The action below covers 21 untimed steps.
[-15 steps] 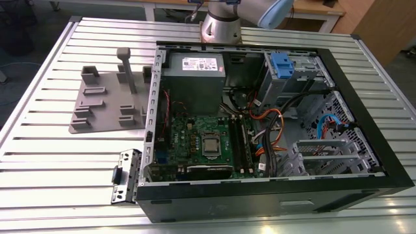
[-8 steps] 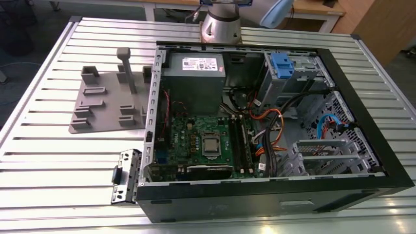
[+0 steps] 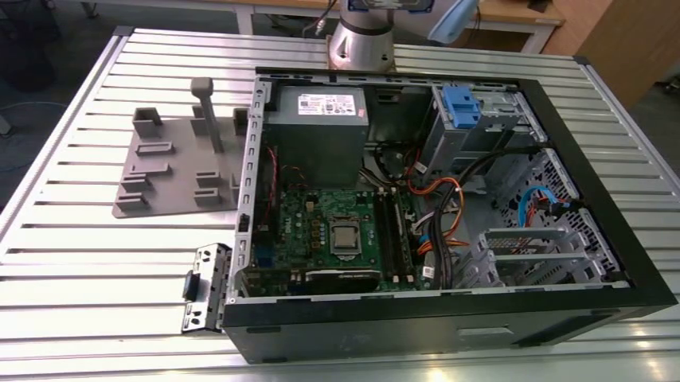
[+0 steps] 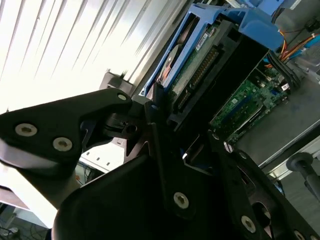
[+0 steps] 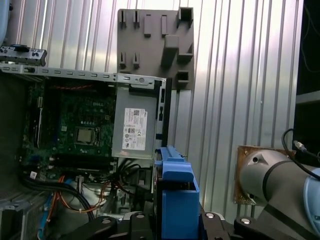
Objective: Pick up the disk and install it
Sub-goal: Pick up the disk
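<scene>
One thing fills my grip: the disk [image 4: 200,52], silver inside its blue frame, pinched edge-on between the black fingers [image 4: 159,125] of my claw [image 4: 192,102] (in the first wrist view its blue end juts up from between them). I hang over the open computer case [image 3: 595,263], with the disk in the air and touching nothing but me.

Beneath it lie the orange and black cables [image 5: 75,195], then the grey power box [image 5: 131,131] and the green circuit board [image 5: 75,120]. Past the case wall the grey holder [image 5: 155,40] stands on the slatted table [image 3: 64,263].

My worry is the hold. It looks to be on the plastic frame, which flexes, so a tilt could let the disk slip and drop onto the board. The loose cables also crowd the drive cage [image 3: 483,119]. A corner snagging one would twist the disk off line and jam it.
</scene>
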Motion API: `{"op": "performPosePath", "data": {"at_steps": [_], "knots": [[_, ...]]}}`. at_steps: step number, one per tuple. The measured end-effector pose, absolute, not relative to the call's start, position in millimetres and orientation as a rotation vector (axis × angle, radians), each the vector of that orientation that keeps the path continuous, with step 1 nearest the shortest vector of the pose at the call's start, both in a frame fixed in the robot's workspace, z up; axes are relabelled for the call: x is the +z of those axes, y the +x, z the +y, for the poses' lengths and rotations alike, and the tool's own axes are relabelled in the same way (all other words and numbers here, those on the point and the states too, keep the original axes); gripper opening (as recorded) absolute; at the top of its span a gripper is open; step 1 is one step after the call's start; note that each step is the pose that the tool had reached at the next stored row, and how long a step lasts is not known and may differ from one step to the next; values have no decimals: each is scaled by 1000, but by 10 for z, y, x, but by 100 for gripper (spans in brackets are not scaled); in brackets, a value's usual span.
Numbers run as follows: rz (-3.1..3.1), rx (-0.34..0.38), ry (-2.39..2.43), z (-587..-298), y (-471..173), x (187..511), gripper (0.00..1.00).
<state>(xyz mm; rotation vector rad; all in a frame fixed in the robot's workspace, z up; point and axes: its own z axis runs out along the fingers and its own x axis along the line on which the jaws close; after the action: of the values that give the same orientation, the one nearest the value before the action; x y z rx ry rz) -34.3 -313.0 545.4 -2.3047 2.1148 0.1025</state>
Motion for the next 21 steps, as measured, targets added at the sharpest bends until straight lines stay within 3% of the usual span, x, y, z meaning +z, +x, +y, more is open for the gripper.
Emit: {"op": "performPosePath", "data": {"at_steps": [12, 21], "knots": [[2115, 103, -2305, -3162, -51, 5439, 36], [2131, 103, -2289, -3376, -40, 5411, 36]]}}
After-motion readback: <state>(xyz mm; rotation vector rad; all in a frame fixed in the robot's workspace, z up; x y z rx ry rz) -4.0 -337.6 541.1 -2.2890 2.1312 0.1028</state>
